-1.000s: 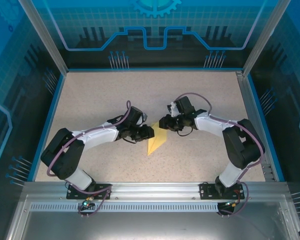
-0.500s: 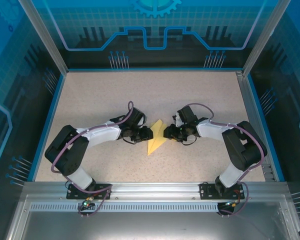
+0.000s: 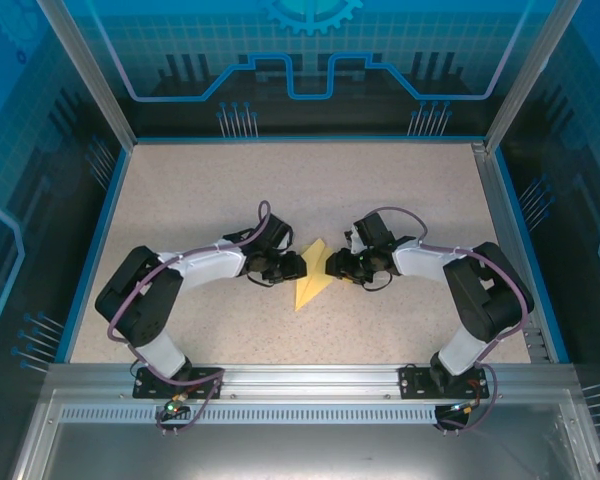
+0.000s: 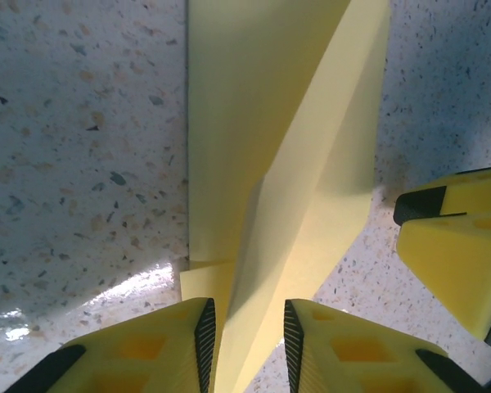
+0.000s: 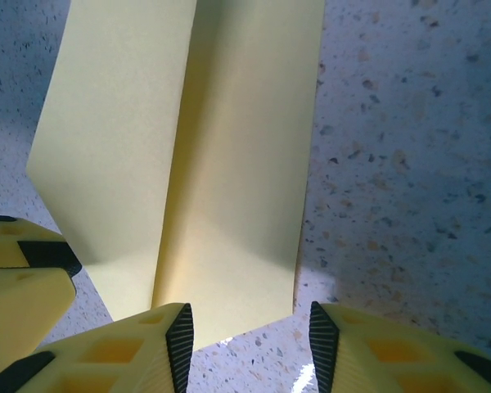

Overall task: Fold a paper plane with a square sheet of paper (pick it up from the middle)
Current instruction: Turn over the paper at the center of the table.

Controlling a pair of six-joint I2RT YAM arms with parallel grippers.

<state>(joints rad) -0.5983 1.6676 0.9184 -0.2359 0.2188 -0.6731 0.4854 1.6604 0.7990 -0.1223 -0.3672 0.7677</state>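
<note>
Yellow and thin, the folded paper plane, a narrow triangular dart, lies near the middle of the speckled beige table in the top view, with its long axis running roughly near to far. The black-and-white left gripper and right gripper meet it from either side at mid-length, almost nose to nose. The heads are so close that a small advance by either could knock them together or shove the light paper sideways.

From the left wrist, the left gripper has its yellow fingers a little apart, straddling a raised flap of the plane. A gap shows at the pads, so it looks loosely parted rather than clamped. Closing from here may catch only one layer, or crush the crease out of line. A finger of the other gripper sits just beside the paper's edge.

From the right wrist, the right gripper stands parted wider. The plane's end lies on the table between its fingers, with the centre crease visible. If the pads drag on the tabletop as they close, they may skate over the paper without lifting it. A pull from one side alone could unfold or tear it.
</note>
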